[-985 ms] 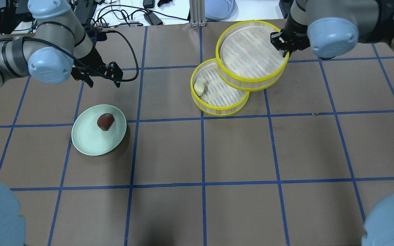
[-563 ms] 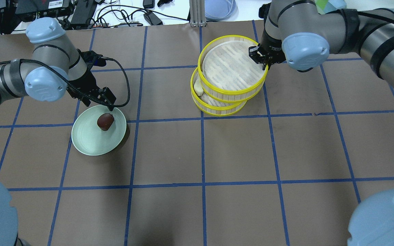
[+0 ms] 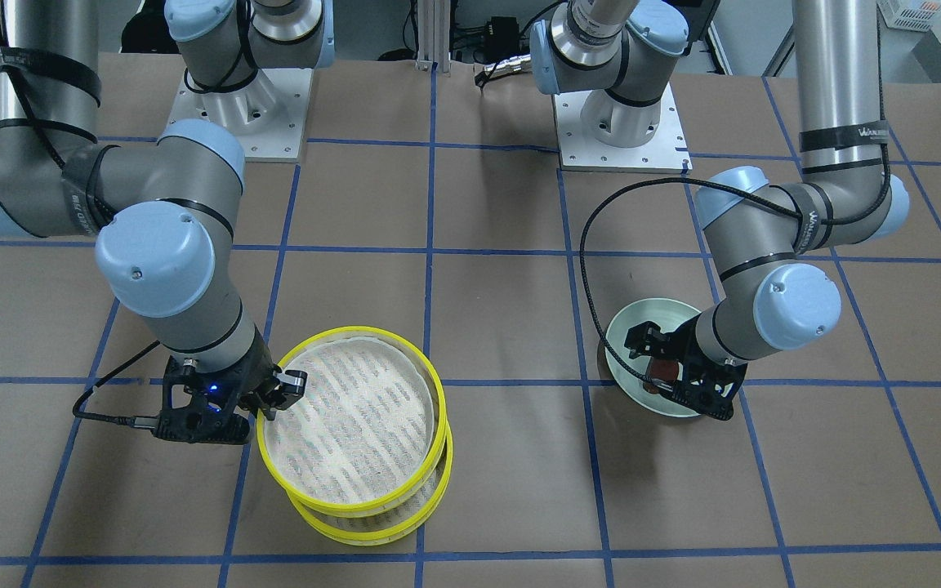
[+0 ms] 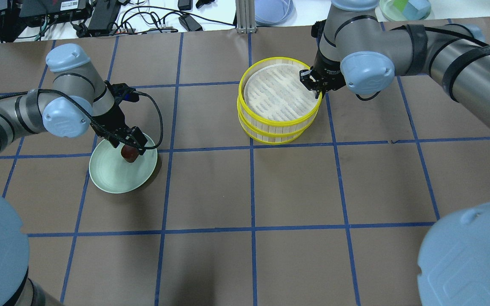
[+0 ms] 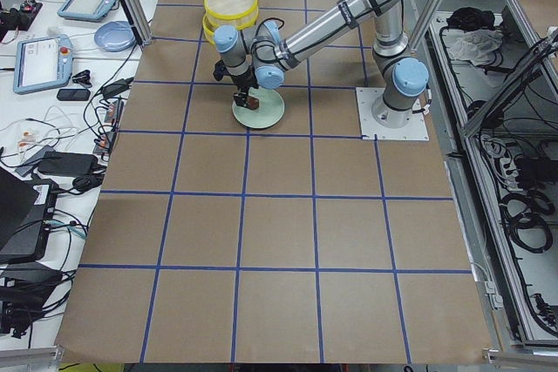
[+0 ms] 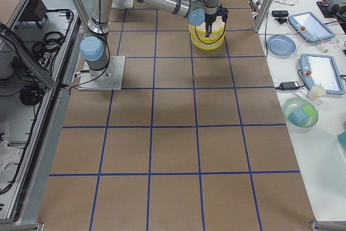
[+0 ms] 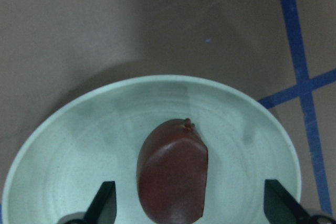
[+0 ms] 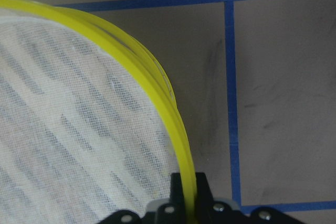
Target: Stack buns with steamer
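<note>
In the overhead view's upper middle, the right tool (image 4: 315, 83) is clenched on the right-hand rim of the upper yellow-rimmed round bamboo steamer tray (image 4: 277, 91). That tray is held just above the matching lower yellow-rimmed steamer tray (image 4: 275, 138), nearly aligned with it. At left of centre, the left tool (image 4: 132, 144) hangs released. Its fingers (image 7: 104, 203) stand either side of the dark reddish-brown oval bun (image 7: 173, 174) without touching it. The bun lies on the pale green round plate (image 4: 111, 178), which rests on the brown, blue-gridded surface (image 4: 296, 182).
</note>
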`<state>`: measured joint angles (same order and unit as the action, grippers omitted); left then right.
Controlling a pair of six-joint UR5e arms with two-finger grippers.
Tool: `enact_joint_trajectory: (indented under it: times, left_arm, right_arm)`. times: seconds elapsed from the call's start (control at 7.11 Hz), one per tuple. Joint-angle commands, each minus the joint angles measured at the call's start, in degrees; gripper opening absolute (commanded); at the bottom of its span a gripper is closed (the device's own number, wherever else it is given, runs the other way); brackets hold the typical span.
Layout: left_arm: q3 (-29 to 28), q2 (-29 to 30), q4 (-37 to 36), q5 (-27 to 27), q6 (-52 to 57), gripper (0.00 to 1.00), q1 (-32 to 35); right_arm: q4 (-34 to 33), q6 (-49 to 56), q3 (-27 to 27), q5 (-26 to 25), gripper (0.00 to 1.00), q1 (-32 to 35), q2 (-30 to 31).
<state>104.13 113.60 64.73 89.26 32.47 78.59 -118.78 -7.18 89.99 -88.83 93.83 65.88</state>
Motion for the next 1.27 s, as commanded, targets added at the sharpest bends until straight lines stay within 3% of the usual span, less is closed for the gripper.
enact_joint_trajectory:
  times: [0.0,0.14,0.28,1.13]
  left_arm:
    - [0.30,1.27,-0.66,0.90,0.05,0.66,-0.01]
    - [0.38,1.27,-0.49,0.91,0.13,0.20,-0.01]
    - [0.29,1.27,-0.49,0.83,-0.13,0.00,-0.01]
    - [-5.86,-2.24,-0.22,1.44,-12.48,0.00,-0.01]
  right_arm:
    - [-1.89,0.06,0.01,0.15,0.00,0.03,-0.49]
    - [-3.72,-0.03,0.01,0.85,0.00,0.12,-0.49]
    - [-3.74,0.14,-0.07,0.94,0.00,0.12,-0.67]
    - [-4.97,0.23,-0.07,0.85,0.00,0.12,-2.34]
